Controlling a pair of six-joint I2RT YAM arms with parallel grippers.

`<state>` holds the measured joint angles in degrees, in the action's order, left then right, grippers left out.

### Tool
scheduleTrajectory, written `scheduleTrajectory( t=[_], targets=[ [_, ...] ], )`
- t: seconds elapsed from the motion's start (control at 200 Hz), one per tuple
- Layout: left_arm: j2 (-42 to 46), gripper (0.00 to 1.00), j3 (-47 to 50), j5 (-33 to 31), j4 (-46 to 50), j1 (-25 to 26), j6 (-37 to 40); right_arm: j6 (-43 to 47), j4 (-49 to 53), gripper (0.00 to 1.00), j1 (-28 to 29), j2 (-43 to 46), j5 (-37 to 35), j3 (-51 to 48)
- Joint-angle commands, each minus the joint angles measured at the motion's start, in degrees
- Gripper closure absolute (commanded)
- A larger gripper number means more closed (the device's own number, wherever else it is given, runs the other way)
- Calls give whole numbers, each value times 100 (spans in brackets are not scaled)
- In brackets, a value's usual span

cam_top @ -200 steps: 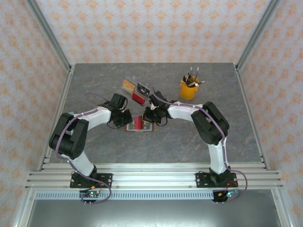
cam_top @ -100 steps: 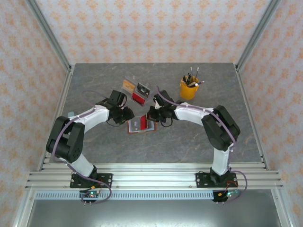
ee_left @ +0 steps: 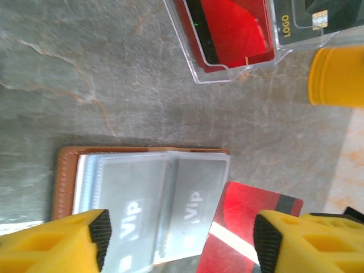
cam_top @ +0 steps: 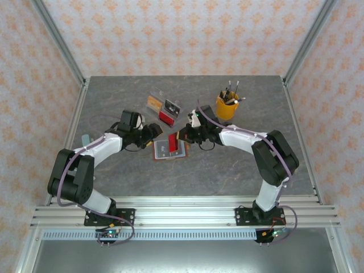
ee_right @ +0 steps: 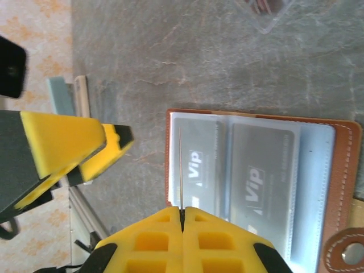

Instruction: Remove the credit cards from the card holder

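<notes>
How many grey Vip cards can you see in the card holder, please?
2. In the right wrist view, the first Vip card sits in the card holder pocket just beyond the right gripper; the second Vip card lies beside it. Others may be hidden beneath.

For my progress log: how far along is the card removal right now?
Done: one red card is out of the card holder. In hand: the right gripper pinches that card edge-on, while the left gripper hangs open above the pockets. Left: two grey Vip cards sit in the pockets, not yet pulled.
</notes>
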<state>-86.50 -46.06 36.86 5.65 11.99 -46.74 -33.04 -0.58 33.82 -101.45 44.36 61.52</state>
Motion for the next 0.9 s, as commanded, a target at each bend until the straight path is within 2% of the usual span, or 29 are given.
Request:
scheduleTrajectory(
  t=[0.0, 0.135, 0.596, 0.796, 0.896],
  targets=[
    [194, 24, 223, 752, -978, -16, -235, -262, -750, 100, -106, 279, 464, -139],
    [218, 18, 470, 1164, -1795, -6, -566, -607, -1326, 100, -226, 338, 766, -254],
    [326, 18, 671, 1743, -3127, 46, -1229, -1444, -2236, 100, -341, 217, 1535, -11],
    [417, 24, 650, 1754, -3162, 77, -1178, -1765, -2595, 100, -350, 75, 1593, 20],
    [484, 34, 734, 1747, -3133, 78, -1092, -1872, -2734, 100, -365, 33, 1580, 2]
  ],
)
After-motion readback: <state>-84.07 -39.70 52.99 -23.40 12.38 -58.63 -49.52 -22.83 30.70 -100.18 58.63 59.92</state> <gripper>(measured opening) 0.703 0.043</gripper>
